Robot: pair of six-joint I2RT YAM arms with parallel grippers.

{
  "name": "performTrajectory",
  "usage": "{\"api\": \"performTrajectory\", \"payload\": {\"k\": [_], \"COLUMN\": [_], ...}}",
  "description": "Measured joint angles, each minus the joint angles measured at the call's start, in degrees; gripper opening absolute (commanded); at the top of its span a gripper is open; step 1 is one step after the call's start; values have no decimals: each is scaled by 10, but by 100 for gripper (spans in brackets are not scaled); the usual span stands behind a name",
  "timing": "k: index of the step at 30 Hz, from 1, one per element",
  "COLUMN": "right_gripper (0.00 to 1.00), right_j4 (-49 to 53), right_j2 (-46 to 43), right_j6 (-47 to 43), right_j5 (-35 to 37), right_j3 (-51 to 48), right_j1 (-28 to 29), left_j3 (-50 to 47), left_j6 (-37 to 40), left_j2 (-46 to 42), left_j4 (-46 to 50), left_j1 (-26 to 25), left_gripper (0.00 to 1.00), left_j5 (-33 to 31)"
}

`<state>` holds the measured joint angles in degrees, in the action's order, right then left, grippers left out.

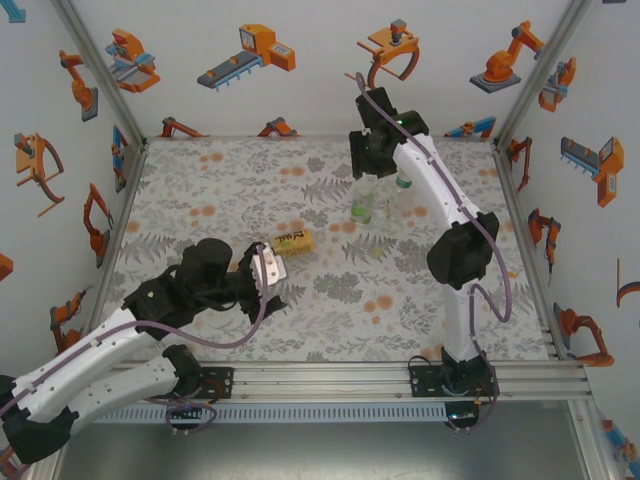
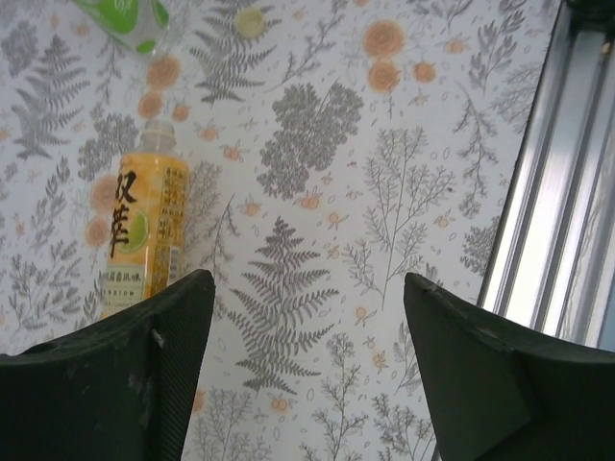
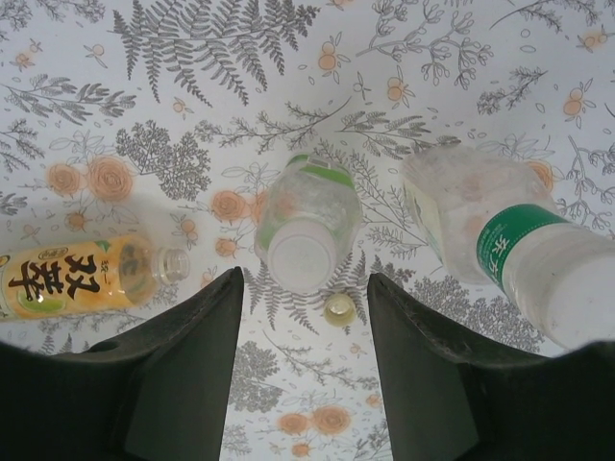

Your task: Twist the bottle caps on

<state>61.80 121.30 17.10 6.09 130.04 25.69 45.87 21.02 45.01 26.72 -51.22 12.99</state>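
Left pincer (image 2: 307,283) and right pincer (image 3: 303,279) both hang open over the flowered table (image 1: 200,200), with the bottles below them.

The right pincer has its fingers apart and grips nothing. Straight under it, between the two fingers, stands the green-band bottle (image 3: 309,206) with a white cap (image 3: 302,255) sitting on its neck. Also in the gap, just nearer the wrist than that bottle, a small green cap (image 3: 339,307) lies flat on the table. Out past the right finger stands a clear bottle (image 3: 509,245) with a green label, its top cut off at the edge. Out past the left finger lies the amber bottle (image 3: 82,279), its neck bare and turned toward that finger. The left pincer is spread wide and empty. The amber bottle lies just ahead of its left finger, with the open neck pointing away from it.
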Motion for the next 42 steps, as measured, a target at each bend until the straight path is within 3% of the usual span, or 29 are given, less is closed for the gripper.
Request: {"api": "performTrajectory", "payload": {"k": [6,19,30,42], "right_gripper": [52,52,53,55], "right_j4": [19,21,38,49], "right_j2": [-46,-287,-409,-459], "right_j6": [0,12,26,26], "right_j5": [-2,-11,-11,-11], "right_j3": [-19,-209,-323,-392], "right_j1": [0,0,0,0], "left_j3": [27,120,270,331], "left_j6": [19,144,227,248], "left_j2": [67,290,501,626], "left_j4": [17,26,69,100], "left_j1": [82,195,213,213], "left_gripper": [76,79,80,80], "left_j5": [35,113,112,58]}}
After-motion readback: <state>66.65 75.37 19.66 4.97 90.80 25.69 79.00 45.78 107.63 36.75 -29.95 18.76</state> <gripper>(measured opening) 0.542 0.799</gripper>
